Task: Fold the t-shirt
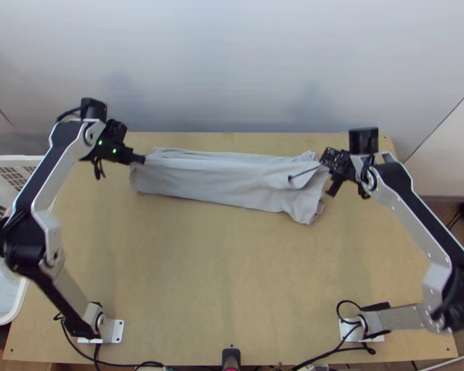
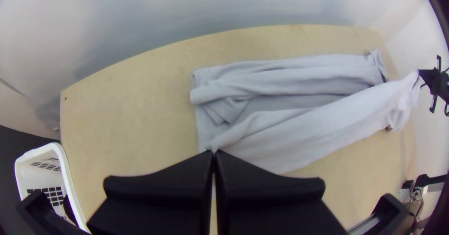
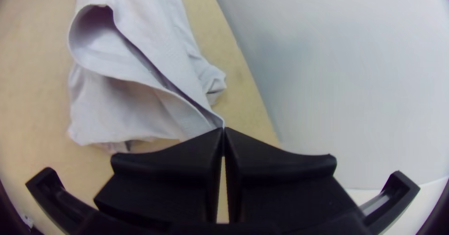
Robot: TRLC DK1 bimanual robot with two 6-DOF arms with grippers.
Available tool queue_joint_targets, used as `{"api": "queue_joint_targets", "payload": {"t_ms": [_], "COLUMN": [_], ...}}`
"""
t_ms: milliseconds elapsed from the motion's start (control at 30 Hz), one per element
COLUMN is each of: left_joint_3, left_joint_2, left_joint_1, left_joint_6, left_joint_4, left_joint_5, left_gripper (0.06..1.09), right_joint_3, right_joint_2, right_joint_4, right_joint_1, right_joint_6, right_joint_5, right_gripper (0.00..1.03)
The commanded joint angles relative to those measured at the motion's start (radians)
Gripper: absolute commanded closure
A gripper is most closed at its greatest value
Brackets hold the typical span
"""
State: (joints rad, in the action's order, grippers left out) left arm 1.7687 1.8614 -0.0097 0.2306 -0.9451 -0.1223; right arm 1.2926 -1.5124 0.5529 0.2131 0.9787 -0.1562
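T-shirt: pale grey, soft cloth garment (image 1: 213, 179), laid as a long, narrow band from left to right over the far part of the table; lengthwise creases run along it, and its far part rests on the tabletop in loose folds.
Left gripper: two wide, flat black fingers (image 1: 143, 159) at the shirt's left end, tips closed together on a pinch of the cloth, which rises to them in a peak.
Right gripper: a matching black pair (image 1: 323, 162) at the right end, also closed, tips pinching a corner of the fabric edge.
Opening: beside that pinch, the edge parts into two layers with a dark, narrow gap between, widening into a rounded loop away from the tips.
Right end: a bunched bit of cloth on the far side, a loose, drooping flap on the near side.
Table: light wooden top (image 1: 232, 278), bare between the shirt and its near edge.
Basket: white plastic, slotted walls (image 1: 12, 309), left of the table.
Wall: smooth, pale grey (image 1: 232, 68), beyond the far edge.
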Motion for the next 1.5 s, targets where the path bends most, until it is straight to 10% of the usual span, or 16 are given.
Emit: {"api": "queue_joint_targets", "payload": {"t_ms": [0,767,833,900,933,1100,1167,1467], "left_joint_3": [0.294,0.344,0.348,0.356,0.362,0.448,0.465,0.39], "left_joint_2": [0.234,0.449,0.463,0.469,0.467,0.449,0.42,0.311], "left_joint_1": [-0.027,-0.019,-0.01,-0.006,-0.003,0.02,0.028,0.07], "left_joint_6": [-0.05,-0.093,-0.096,-0.094,-0.097,-0.168,-0.188,-0.228], "left_joint_4": [-0.103,-0.103,-0.101,-0.103,-0.101,-0.1,-0.098,-0.158], "left_joint_5": [0.001,0.004,0.003,0.004,0.004,0.003,0.001,-0.223], "left_gripper": [1.04,0.98,0.71,0.15,0.1,0.1,0.1,0.1], "right_joint_3": [0.108,-0.236,-0.277,-0.297,-0.299,-0.297,-0.291,-0.335], "right_joint_2": [-0.164,-0.144,-0.108,-0.08,-0.071,0.027,0.067,0.365], "right_joint_4": [-0.096,-0.303,-0.301,-0.301,-0.303,-0.303,-0.3,-0.249], "right_joint_1": [-0.061,0.055,0.06,0.06,0.06,0.052,0.055,0.135], "right_joint_6": [0.035,0.075,0.075,0.077,0.075,0.071,0.067,0.049], "right_joint_5": [0.023,0.007,0.006,0.006,0.006,-0.005,-0.036,-0.051], "right_gripper": [1.0,1.0,1.0,1.0,0.99,0.41,0.02,0.03]}}
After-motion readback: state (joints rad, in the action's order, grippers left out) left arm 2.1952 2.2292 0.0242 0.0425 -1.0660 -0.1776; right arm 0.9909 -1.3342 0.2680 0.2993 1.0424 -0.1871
